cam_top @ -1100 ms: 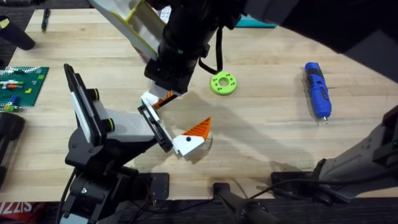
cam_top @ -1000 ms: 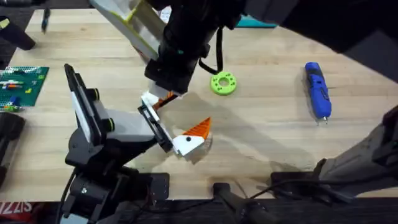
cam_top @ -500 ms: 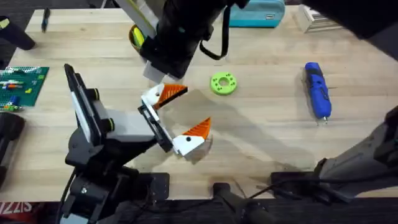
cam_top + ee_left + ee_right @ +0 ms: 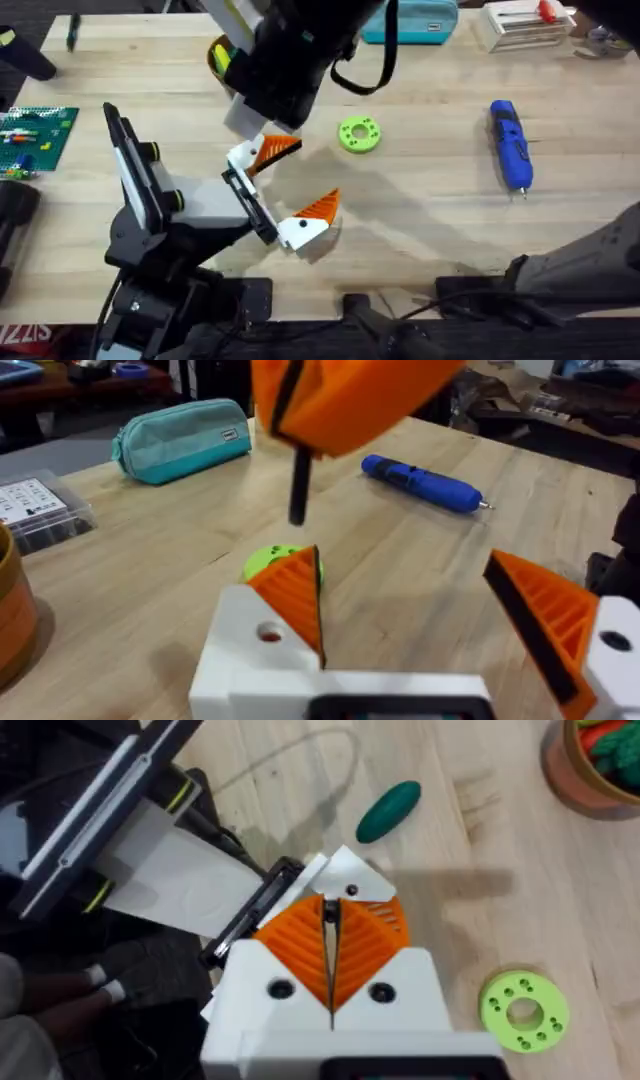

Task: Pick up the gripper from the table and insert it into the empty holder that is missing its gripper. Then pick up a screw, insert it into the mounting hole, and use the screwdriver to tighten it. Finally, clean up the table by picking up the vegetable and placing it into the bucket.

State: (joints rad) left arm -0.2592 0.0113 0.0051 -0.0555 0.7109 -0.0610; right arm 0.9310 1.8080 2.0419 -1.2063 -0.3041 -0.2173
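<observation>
Currently, right jaws: orange pads closed, holding a black screw; right gripper (image 4: 330, 965) hovers just above the white-based, orange-tipped finger piece (image 4: 265, 153).
Finger piece: seated on narrow black holder plate (image 4: 240, 188), likely awaiting its screw.
Left gripper (image 4: 400, 560): spread wide, empty.

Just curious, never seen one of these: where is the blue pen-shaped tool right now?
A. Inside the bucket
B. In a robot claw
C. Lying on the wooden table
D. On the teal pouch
C: the screwdriver lies alone on the bare table, with no gripper touching it.
</observation>
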